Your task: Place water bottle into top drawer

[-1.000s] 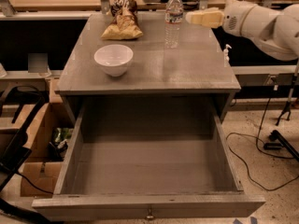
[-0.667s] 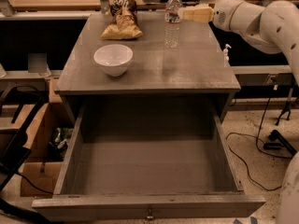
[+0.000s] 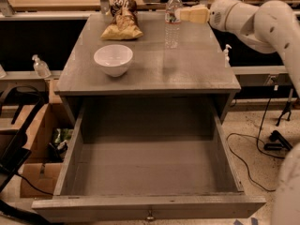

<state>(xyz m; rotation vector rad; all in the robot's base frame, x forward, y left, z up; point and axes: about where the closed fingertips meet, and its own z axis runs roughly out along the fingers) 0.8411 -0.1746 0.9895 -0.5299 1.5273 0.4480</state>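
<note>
The water bottle (image 3: 172,20) stands upright at the back of the grey tabletop (image 3: 187,69), clear with a white cap. My gripper (image 3: 183,15) reaches in from the right at the height of the bottle's upper part, its cream tip right against the bottle's right side. The top drawer (image 3: 150,206) is pulled wide open below the tabletop; its inside is bare and a small metal knob (image 3: 150,215) sits at the centre of the front panel.
A white bowl (image 3: 113,59) sits front left on the tabletop and a chip bag (image 3: 123,21) lies at the back left. Small pump bottles (image 3: 41,66) stand on side ledges. A cardboard box (image 3: 35,130) is at the left, cables (image 3: 255,149) on the floor at the right.
My gripper and arm have moved left, from just right of the bottle to right against its side. The bottle, bowl and drawer have not moved.
</note>
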